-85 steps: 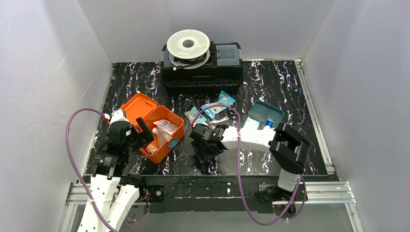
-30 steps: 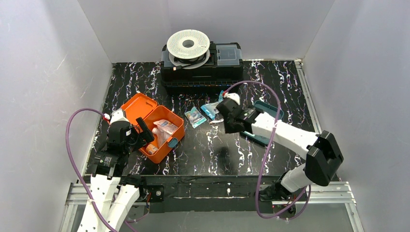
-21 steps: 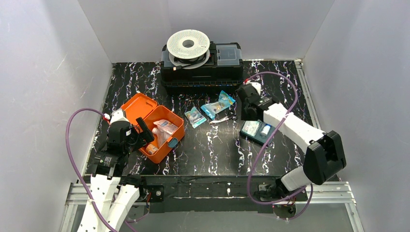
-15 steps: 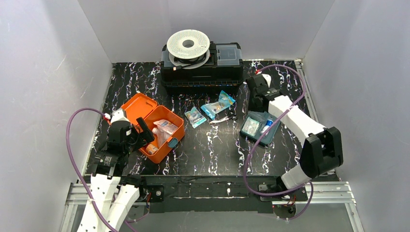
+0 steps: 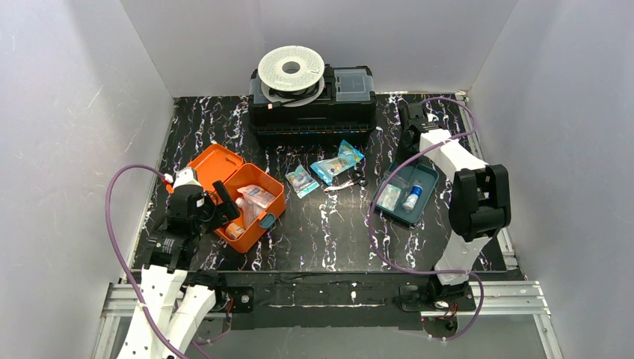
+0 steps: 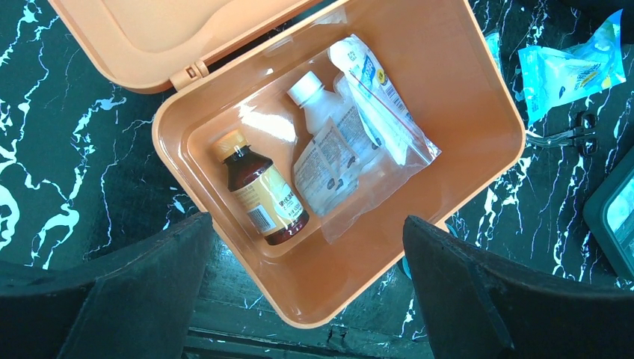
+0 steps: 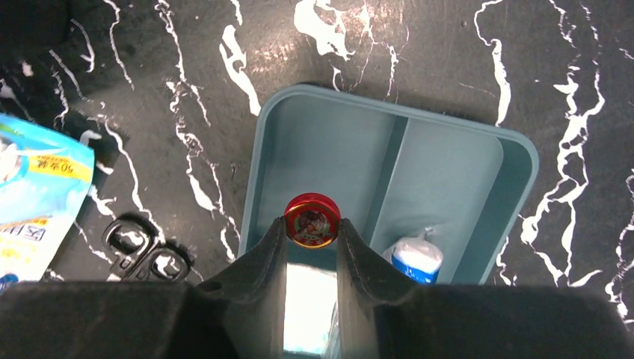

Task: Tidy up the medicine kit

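Note:
The medicine kit [image 5: 241, 196] is an orange box lying open at the left, lid flat behind it. In the left wrist view the kit [image 6: 456, 112] holds a brown bottle [image 6: 258, 196], a white-capped bottle [image 6: 312, 96] and a clear bag of sachets [image 6: 374, 142]. My left gripper [image 6: 310, 299] is open and empty over its near rim; it also shows in the top view [image 5: 219, 207]. The teal divided tray [image 5: 428, 177] sits apart at the right, holding a white packet and a blue-and-white bottle [image 7: 416, 258]. My right gripper [image 7: 312, 224] is shut on a small red round tin [image 7: 312, 219], above the tray [image 7: 448, 161].
A black toolbox [image 5: 310, 112] with a white spool [image 5: 291, 71] on it stands at the back. Blue sachet packets [image 5: 338, 161], a smaller packet [image 5: 301, 179] and small scissors [image 5: 351, 182] lie between kit and tray. White walls close in three sides.
My right arm has swung from the table's middle near the kit to the right and back, above the tray, which now lies uncovered. The left arm has barely moved.

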Available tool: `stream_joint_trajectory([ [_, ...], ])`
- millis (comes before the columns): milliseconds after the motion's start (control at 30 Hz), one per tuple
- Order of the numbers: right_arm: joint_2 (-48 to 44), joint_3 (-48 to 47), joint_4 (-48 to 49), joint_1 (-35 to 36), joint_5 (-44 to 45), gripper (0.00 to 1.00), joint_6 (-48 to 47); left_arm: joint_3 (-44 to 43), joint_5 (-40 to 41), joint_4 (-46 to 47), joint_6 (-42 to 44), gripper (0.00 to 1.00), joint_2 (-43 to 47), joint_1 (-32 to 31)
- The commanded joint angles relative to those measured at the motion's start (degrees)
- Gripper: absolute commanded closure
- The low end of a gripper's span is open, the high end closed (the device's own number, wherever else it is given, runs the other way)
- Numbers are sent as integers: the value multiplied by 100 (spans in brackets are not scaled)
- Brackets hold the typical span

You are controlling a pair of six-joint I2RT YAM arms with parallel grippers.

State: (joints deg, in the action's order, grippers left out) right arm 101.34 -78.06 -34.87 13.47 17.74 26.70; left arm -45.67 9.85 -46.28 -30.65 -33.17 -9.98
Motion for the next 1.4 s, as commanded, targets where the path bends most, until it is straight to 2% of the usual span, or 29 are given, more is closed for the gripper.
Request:
stream_joint_trajectory([
  [0,344,-413,185,-158,-305,88,-46,-21,-9,39,64,0,-31,-4],
  [433,1037,-585,208,-362,-496,85,67,-21,0,24,68,0,-128,0],
  [567,1064,-549,203,-363,-473,74,98,-21,-13,26,68,1,-133,-7],
  [667,1026,-522,193,-359,-494,57,118,-21,-26,31,68,0,-125,-8],
  [733,996,-518,162,-364,-491,54,125,-20,-33,35,68,0,-128,-6],
  [1000,522,-469,47,-354,-450,51,116,-21,-26,30,68,1,-111,-5],
  [1367,-714,-151,43,-24,-627,45,44,-21,-20,31,60,0,-58,-8],
])
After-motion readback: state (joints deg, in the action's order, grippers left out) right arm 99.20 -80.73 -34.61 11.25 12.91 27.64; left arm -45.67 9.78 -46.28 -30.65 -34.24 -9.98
